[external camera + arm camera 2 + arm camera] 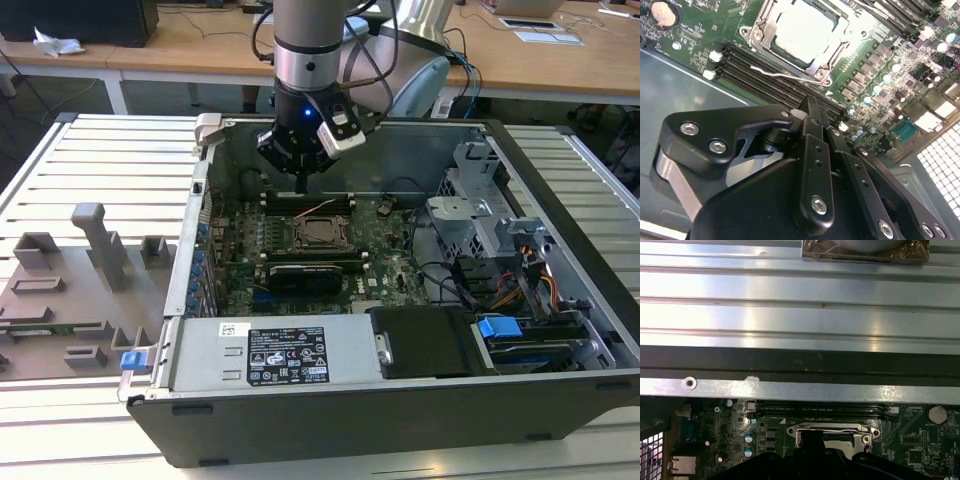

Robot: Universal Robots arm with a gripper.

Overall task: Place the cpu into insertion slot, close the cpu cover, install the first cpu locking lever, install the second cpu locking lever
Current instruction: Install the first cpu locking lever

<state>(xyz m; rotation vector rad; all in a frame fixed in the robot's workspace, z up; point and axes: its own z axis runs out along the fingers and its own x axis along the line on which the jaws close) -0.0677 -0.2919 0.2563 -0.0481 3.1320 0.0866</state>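
Case [400, 420] on slatted metal table [90, 160], cpu [805, 30] inside; wooden desks [200, 45] behind.

power supply sticker [290, 357] — print unreadable

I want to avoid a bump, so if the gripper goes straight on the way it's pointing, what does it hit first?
Most likely the black memory slots beside the cpu. The gripper has its tip over them in the second wrist view, though the depth is unclear and the wire lever lies close by.
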